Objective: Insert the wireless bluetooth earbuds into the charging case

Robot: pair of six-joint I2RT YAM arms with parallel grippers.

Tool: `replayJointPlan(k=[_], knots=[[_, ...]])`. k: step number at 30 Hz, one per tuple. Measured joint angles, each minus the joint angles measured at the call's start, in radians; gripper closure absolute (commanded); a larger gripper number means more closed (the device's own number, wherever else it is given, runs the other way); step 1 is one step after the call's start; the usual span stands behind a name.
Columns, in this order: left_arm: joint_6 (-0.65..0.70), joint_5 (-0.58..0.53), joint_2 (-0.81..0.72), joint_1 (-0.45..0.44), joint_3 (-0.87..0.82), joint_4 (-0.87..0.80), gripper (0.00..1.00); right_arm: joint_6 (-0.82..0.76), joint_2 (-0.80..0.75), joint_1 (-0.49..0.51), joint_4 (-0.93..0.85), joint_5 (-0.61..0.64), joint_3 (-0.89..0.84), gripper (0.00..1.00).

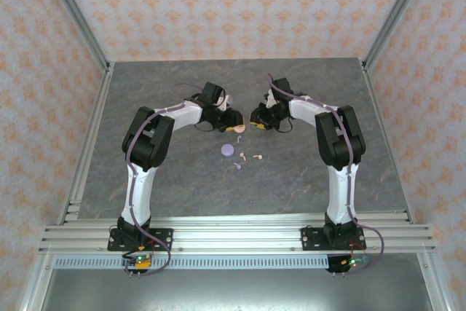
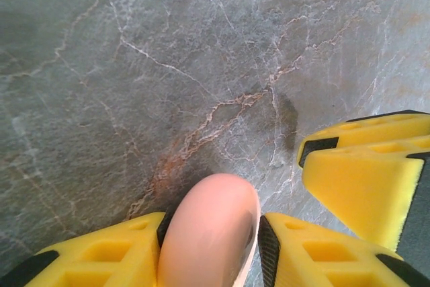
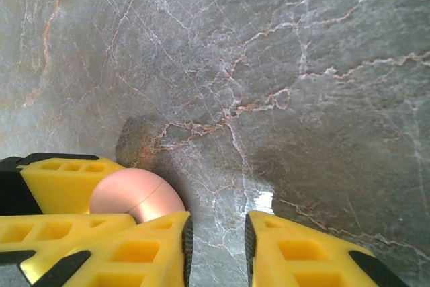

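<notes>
My left hand (image 2: 213, 223) is clamped on the pink case (image 2: 209, 250). My right hand (image 3: 217, 230) is narrow, with nothing in it. The earbuds (image 1: 245, 156) lie loose on the tabletop (image 1: 182, 180) near the lavender case (image 1: 228, 151). They look featherlight and slick, so I'd pinch across the bud, gently.

The left arm (image 1: 149, 140) and the right arm (image 1: 336, 136) both rise from their bases, bend sharply at the elbow and reach forward and inward, so that the two wrists are low and face each other near the middle. The left gripper (image 2: 213, 225) is tilted downward, and its yellow fingers (image 2: 114, 253) are closed on a rounded pink case (image 3: 134, 193), one finger on each side of it. The right gripper (image 3: 217, 230) stands just beside the left one, perhaps almost touching it, with its jaws only a little apart and holding nothing.
</notes>
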Motion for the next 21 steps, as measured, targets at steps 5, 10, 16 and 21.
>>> replayJointPlan(k=[5,10,16,21], knots=[[0.000,-0.003,-0.002,0.003,0.000,-0.008,0.59,-0.001,0.000,0.000,-0.006,0.000,0.000,0.71],[0.000,-0.004,-0.005,0.003,0.000,-0.012,0.66,-0.004,0.000,0.000,-0.006,0.000,0.000,0.71],[-0.004,0.007,-0.014,0.003,0.000,0.000,0.80,-0.004,0.000,0.000,-0.006,-0.001,0.000,0.71],[-0.012,0.014,-0.014,0.003,-0.002,0.019,0.81,-0.004,0.000,-0.001,0.012,-0.019,-0.011,0.71]])
